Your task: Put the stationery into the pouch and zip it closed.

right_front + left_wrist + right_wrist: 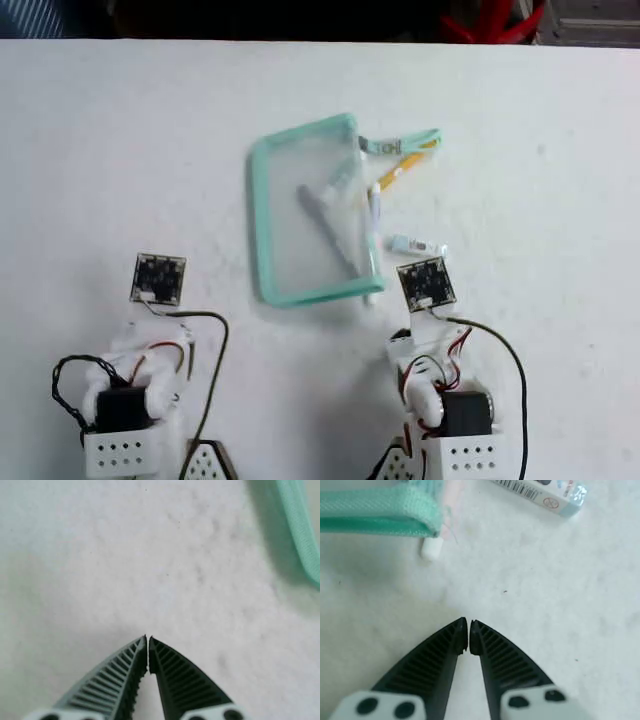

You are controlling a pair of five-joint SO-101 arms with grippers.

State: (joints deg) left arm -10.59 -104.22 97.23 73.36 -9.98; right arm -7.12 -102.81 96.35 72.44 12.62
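Both claws are resting clenched and empty over the near side of the table (120, 130): left claw (148, 639), right claw (469, 622). Just beyond the right one, an eraser (412, 244) is lying loose beside the pouch (262, 230) (pens (400, 170) are poking from its mouth). Loading is looking unfinished; next, the right claw needs opening over the eraser.

Barcode: a strip of black bars on the small white packet (545, 495), along one long side.
Digits by the bars: too small to read.
Sign: a small round crossed-out symbol on the same face, near the packet's pale blue end.
Other lettering on the packet: dark marks, blurred, not legible.
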